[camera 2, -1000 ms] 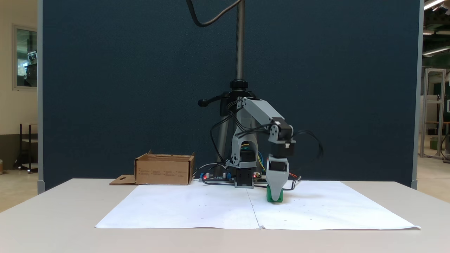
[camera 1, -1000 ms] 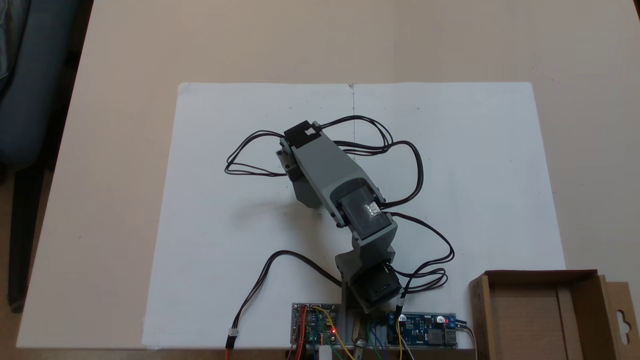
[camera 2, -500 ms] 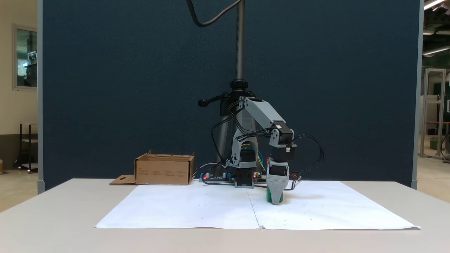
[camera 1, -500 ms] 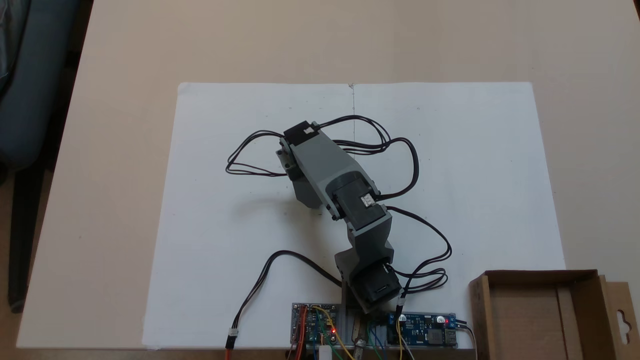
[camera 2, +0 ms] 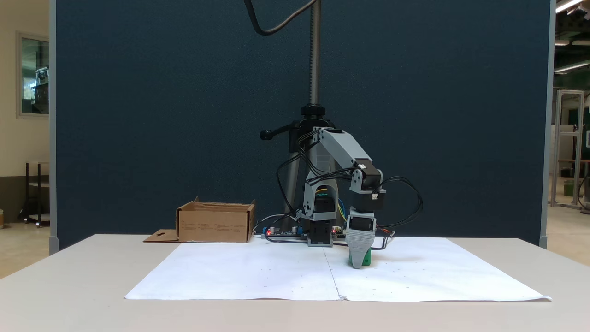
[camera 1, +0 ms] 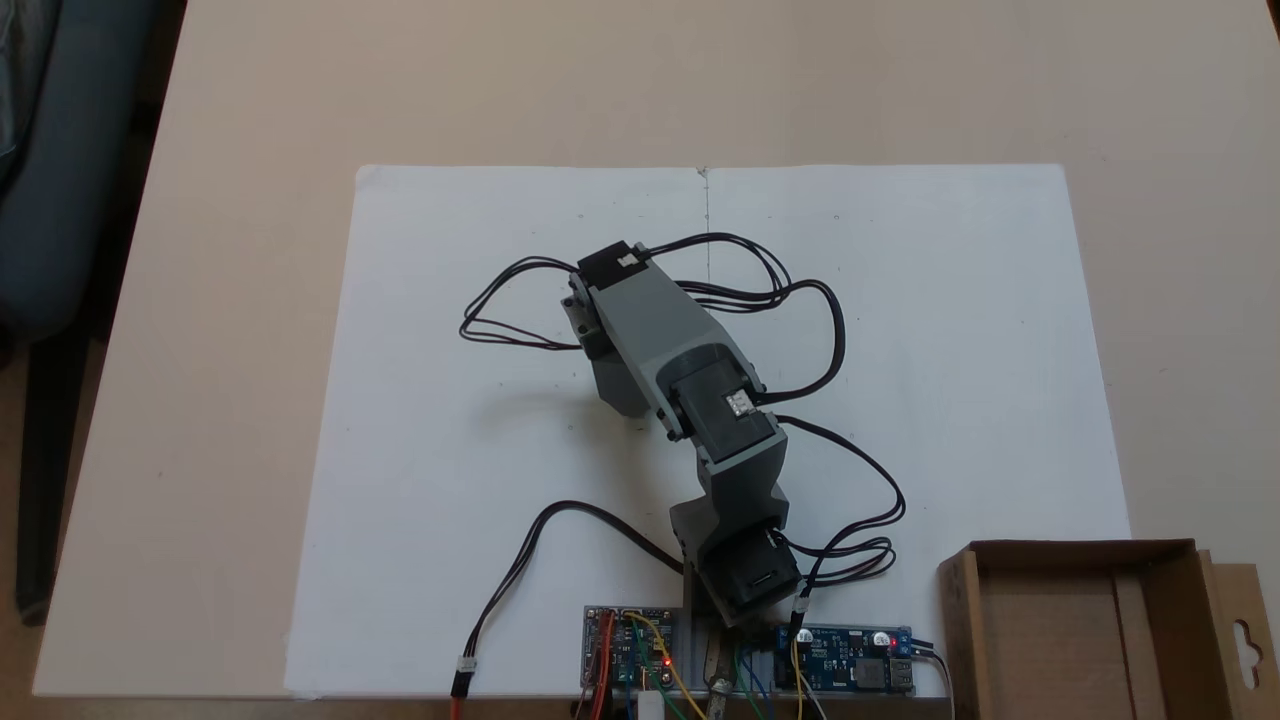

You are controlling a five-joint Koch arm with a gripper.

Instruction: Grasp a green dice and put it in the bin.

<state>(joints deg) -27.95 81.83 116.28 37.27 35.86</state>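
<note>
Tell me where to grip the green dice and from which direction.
Grip the green dice on two opposite flat side faces, coming straight down. It sits flat on the white paper, and the gripper already hangs tips-down over it.

end effector point(camera 2: 359, 265) down, arm bent

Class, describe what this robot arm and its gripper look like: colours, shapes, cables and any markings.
The arm is built of boxy grey plastic links joined by black motor blocks, two bearing small white labels. Thin black cables loop loosely between the joints. In the front fixed view the gripper is a grey wedge tapering downward. At the base sit circuit boards with red lights and coloured wires.
</note>
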